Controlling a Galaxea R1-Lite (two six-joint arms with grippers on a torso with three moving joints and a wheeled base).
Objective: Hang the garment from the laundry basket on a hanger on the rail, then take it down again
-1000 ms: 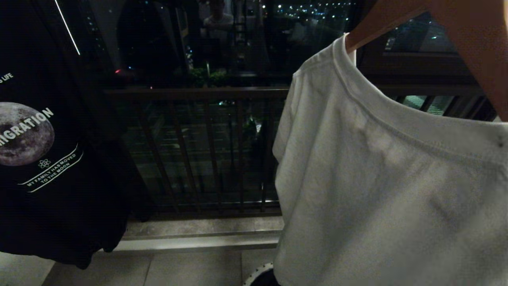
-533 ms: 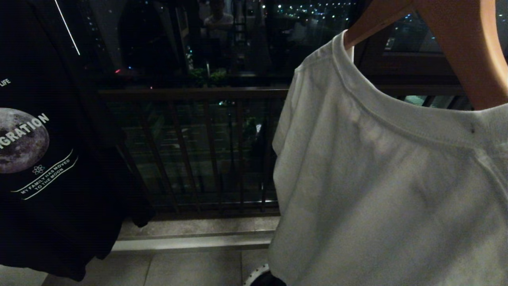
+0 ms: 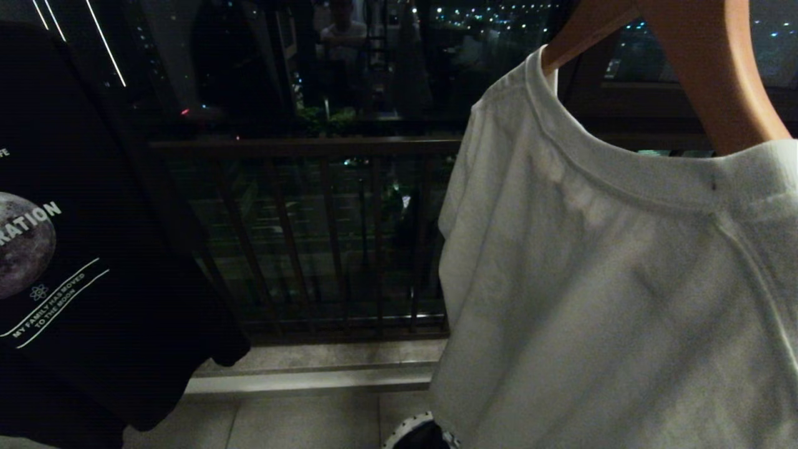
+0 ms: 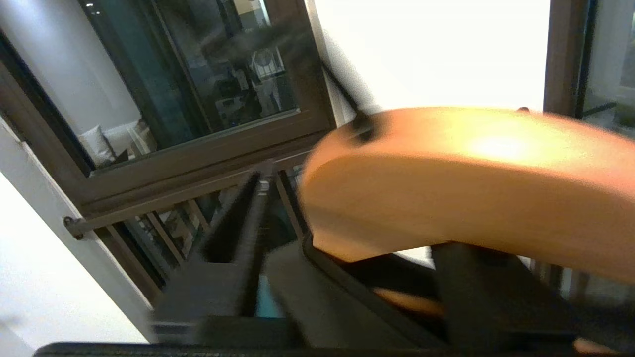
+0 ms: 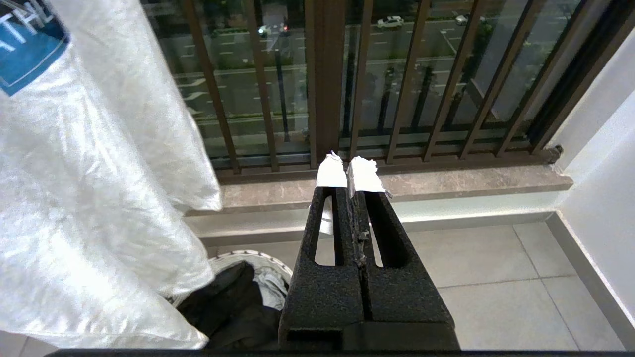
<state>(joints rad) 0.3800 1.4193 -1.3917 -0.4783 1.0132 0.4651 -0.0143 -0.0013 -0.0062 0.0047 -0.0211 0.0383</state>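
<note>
One white cotton T-shirt [image 3: 598, 280] is hanging on the tan wooden hanger [image 3: 711, 68], directly above the round light-rimmed laundry basket [image 5: 233, 287]. You're reading hang done, take-down pending. Left gripper [image 4: 347, 277] is under the hanger; its grip, I cannot tell. Right gripper [image 5: 351, 173] is parked closed, empty.

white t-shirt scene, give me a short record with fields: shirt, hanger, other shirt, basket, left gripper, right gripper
shirt: white t-shirt hanging on the hanger, collar over its shoulders
hanger: wooden hanger, close above the left gripper in the left wrist view
other shirt: black t-shirt with a moon print, hanging to the left
basket: laundry basket on the floor under the white t-shirt, dark clothes inside
left gripper: under the hanger, grip unclear
right gripper: right gripper shut, empty, parked low near the basket
</note>
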